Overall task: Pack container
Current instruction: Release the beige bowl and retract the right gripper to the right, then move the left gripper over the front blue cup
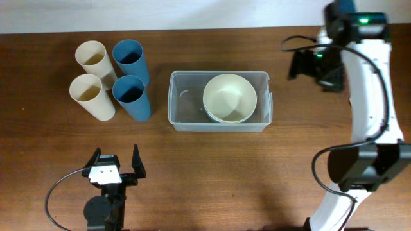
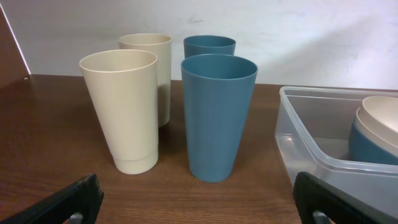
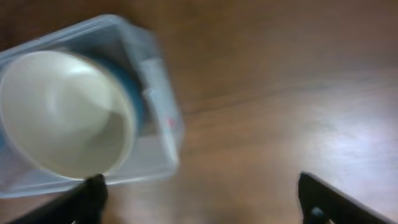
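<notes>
The container (image 1: 218,101) stands at the centre of the table (image 1: 270,173), long axis running 9 to 3 o'clock, open side up. A cream bowl (image 1: 230,97) sits in its 3 o'clock half, nested in a blue bowl (image 2: 367,146). Only the side of the blue bowl shows, in the wrist views.

Four cups stand upright in a tight two-by-two group at 9 to 10 o'clock from the container.
- Far row: far cream cup (image 1: 94,58) and far blue cup (image 1: 130,59).
- Near row: near cream cup (image 1: 90,94) and near blue cup (image 1: 131,96).
- In each row the blue cup is on the 3 o'clock side.
- The near blue cup stands just beside the container's 9 o'clock end and is not touching it.

The left gripper (image 1: 116,157) is at 7 o'clock, raised over the table and facing 12 o'clock toward the cups. Its fingers are spread apart with nothing between them.

The right gripper (image 3: 205,196) is at 2 o'clock, raised above the table just past the container's 3 o'clock end. Its fingers are also spread apart and hold nothing. The right wrist view is blurred.
</notes>
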Available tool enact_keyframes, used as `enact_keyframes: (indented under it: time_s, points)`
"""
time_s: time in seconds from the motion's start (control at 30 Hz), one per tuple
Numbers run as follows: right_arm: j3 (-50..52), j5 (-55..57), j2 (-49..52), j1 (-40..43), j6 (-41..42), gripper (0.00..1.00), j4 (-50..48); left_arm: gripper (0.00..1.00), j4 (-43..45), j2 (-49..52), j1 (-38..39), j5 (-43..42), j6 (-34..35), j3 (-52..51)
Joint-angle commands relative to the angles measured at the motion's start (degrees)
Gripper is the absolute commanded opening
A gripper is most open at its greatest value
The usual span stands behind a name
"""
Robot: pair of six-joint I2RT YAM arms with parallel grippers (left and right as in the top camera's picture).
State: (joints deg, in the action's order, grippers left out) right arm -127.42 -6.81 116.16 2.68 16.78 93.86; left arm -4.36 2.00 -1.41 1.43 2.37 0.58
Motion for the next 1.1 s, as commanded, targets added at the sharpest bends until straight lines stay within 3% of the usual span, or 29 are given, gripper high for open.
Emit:
enact_keyframes:
  time_s: [0.0, 0.23, 0.37, 0.7, 1.07]
  points:
    - [-1.11, 6.86, -1.22, 5.11, -1.38, 0.99, 2.89, 1.00, -0.42, -0.07, 0.13, -0.83, -0.50, -0.07]
    - [0.15, 6.03, -1.22, 14.60, -1.64, 0.99, 3.50, 1.00, -0.42, -0.07, 0.13, -0.83, -0.50, -0.07]
    - [6.25, -0.11, -3.13, 17.68, -3.56, 0.99, 3.50, 1.00, -0.42, -0.07, 0.13, -0.83, -0.50, -0.07]
    - [25.62, 1.27, -19.56, 18.08, -4.33, 0.99, 3.41, 1.00, -0.42, -0.07, 0.13, -0.83, -0.50, -0.07]
    - [30.34, 1.70, -30.45, 18.08, -4.20, 0.99, 3.41, 1.00, -0.42, -0.07, 0.13, -0.83, -0.50, -0.07]
